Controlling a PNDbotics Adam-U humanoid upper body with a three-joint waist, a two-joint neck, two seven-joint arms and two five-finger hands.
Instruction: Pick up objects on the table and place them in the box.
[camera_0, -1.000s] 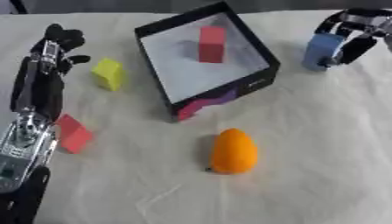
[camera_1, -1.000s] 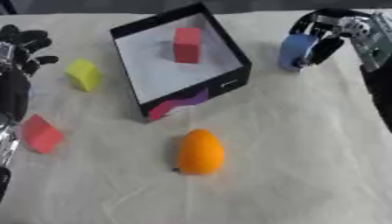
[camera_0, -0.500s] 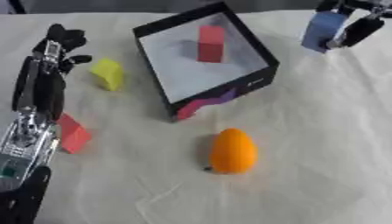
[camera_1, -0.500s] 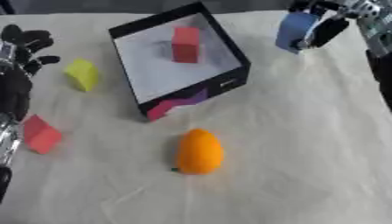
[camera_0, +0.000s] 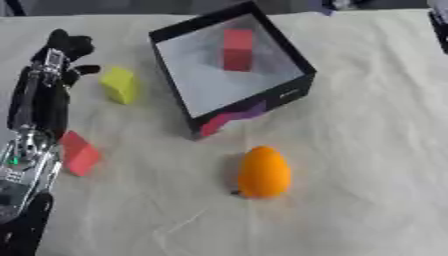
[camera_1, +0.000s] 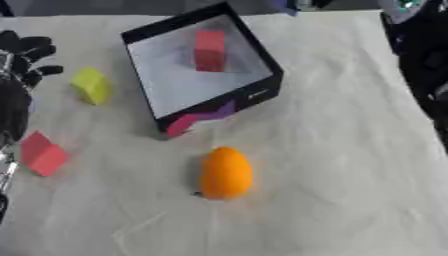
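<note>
A black box (camera_0: 278, 96) with a white floor stands at the back middle, and a red block (camera_0: 237, 49) stands inside it. On the cloth lie a yellow block (camera_0: 120, 85), a red block (camera_0: 79, 152) and an orange egg-shaped fruit (camera_0: 263, 171). My left hand (camera_0: 44, 95) rests open at the left edge, fingers up, beside the yellow block. At the top edge only a sliver of a blue object (camera_1: 284, 5) shows, with a bit of my right hand (camera_1: 308, 4) against it; the rest of both is cut off.
My right arm (camera_1: 420, 55) fills the upper right edge. The table's far edge runs just behind the box. Bare cream cloth (camera_0: 376, 150) spreads right of the box and around the orange fruit.
My right hand has carried the blue object up and leftward from the right of the box to the top edge, nearly out of view. The left hand and the other objects stayed put.
</note>
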